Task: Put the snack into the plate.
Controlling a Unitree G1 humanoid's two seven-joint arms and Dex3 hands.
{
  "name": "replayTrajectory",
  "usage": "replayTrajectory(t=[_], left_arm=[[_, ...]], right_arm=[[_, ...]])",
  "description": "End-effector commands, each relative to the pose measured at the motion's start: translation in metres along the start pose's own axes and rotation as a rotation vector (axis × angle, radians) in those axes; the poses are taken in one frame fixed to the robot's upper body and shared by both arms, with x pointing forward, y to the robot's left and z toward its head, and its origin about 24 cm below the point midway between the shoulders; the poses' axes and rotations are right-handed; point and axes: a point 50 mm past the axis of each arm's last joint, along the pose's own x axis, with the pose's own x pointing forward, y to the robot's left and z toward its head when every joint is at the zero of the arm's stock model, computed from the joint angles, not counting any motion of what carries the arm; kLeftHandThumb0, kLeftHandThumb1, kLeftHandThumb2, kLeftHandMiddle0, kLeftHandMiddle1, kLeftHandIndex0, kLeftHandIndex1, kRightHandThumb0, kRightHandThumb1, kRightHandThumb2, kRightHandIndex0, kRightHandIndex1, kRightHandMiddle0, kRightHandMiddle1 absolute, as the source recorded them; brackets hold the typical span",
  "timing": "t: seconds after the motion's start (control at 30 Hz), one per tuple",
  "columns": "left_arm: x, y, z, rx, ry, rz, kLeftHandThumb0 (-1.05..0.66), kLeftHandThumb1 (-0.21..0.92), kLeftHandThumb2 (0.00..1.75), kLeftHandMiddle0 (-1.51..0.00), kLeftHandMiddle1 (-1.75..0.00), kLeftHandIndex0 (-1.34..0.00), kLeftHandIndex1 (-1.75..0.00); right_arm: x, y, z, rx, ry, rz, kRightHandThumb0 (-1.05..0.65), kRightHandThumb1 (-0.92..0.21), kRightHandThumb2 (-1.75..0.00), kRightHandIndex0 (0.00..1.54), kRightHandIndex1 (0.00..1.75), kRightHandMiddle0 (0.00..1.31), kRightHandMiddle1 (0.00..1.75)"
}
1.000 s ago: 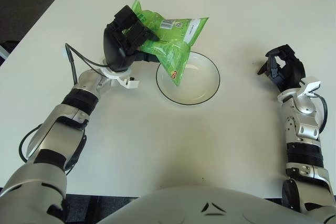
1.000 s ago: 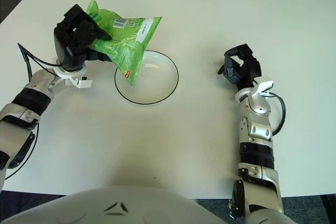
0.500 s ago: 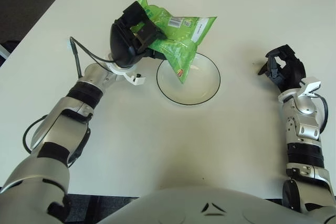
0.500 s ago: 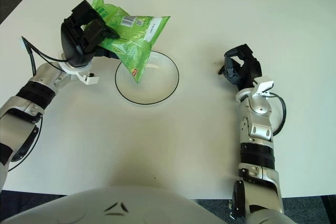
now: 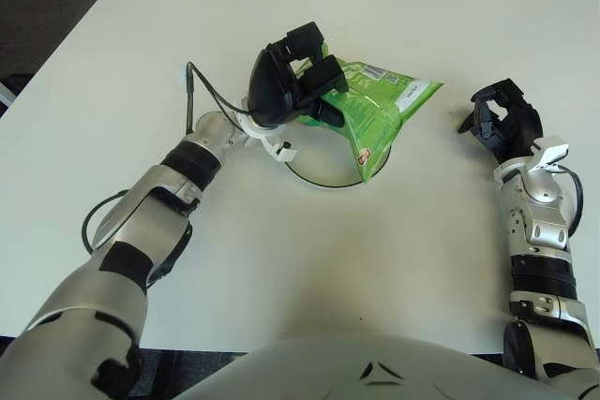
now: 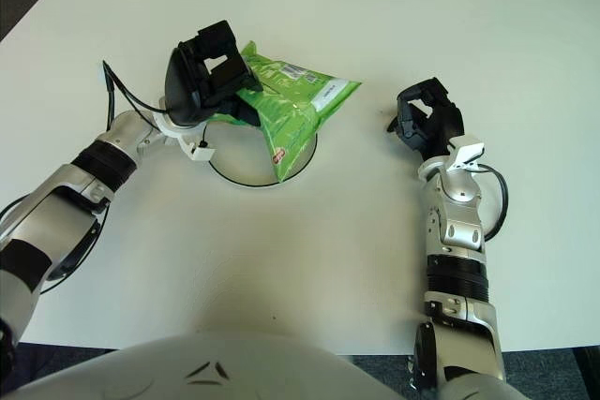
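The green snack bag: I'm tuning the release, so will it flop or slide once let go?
Probably floppy: the green snack bag sags below the left hand gripping one end. Likely light, since that pinch carries it. Its glossy film may slide on the plate. The right hand is idle.

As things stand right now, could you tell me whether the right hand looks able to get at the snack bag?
Probably yes. The right hand shows just right of the green snack bag, with only bare table between them. The left hand grips the bag's far-left end over the plate.
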Motion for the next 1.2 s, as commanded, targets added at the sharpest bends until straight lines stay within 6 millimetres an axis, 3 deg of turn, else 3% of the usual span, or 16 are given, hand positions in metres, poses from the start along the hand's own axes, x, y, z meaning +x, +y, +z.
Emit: replayTrajectory(t=[0.0,0.47,0.63,0.77,0.83,0.9,0.97,1.07,1.17], left_arm=[[-0.004,-0.009,0.007,-0.023,0.031,-0.034,0.02,0.55,0.9,-0.97,-1.75,-0.72,-1.75],[0.001,-0.01,0.011,-0.107,0.078,-0.01,0.03,0.55,0.93,-0.94,-1.75,-0.71,-1.75],[0.001,-0.008,0.004,-0.125,0.081,-0.104,0.03,0.57,0.92,-0.87,-1.75,-0.68,-1.75],[-0.004,-0.005,-0.002,-0.202,0.125,-0.248,-0.01,0.66,0.75,-0.77,-1.75,-0.6,-1.75],[-0.007,-0.001,-0.003,-0.251,0.158,-0.332,-0.01,0.59,0.89,-0.61,-1.63,-0.43,-1.75],[-0.008,0.003,-0.004,-0.282,0.174,-0.39,0.0,0.58,0.91,-0.55,-1.58,-0.38,-1.75],[-0.007,0.008,-0.004,-0.304,0.182,-0.431,-0.01,0.77,0.52,-0.55,-1.46,-0.39,-1.51],[-0.004,0.014,-0.006,-0.317,0.175,-0.468,-0.01,0.87,0.33,-0.56,-1.41,-0.39,-1.37],[-0.002,0.019,-0.008,-0.335,0.172,-0.499,-0.01,0.91,0.26,-0.58,-1.39,-0.38,-1.33]], right_arm=[[-0.024,-0.001,-0.044,-0.001,0.211,-0.015,-0.37,-0.79,-0.61,0.76,1.63,0.37,1.65],[-0.024,0.0,-0.043,-0.013,0.213,-0.016,-0.37,-0.81,-0.56,0.77,1.61,0.38,1.63],[-0.024,0.0,-0.043,-0.017,0.215,-0.015,-0.37,-0.81,-0.56,0.77,1.61,0.38,1.62],[-0.024,0.0,-0.042,-0.019,0.215,-0.015,-0.37,-0.81,-0.56,0.77,1.6,0.38,1.62],[-0.024,0.0,-0.042,-0.02,0.216,-0.016,-0.37,-0.81,-0.56,0.77,1.6,0.38,1.62],[-0.024,-0.001,-0.042,-0.021,0.216,-0.016,-0.37,-0.81,-0.56,0.77,1.6,0.38,1.62],[-0.024,-0.001,-0.042,-0.022,0.216,-0.016,-0.37,-0.81,-0.56,0.77,1.6,0.38,1.62],[-0.024,-0.001,-0.042,-0.024,0.217,-0.016,-0.37,-0.82,-0.55,0.76,1.6,0.38,1.62],[-0.024,-0.001,-0.043,-0.028,0.217,-0.016,-0.37,-0.82,-0.55,0.76,1.6,0.38,1.62]])
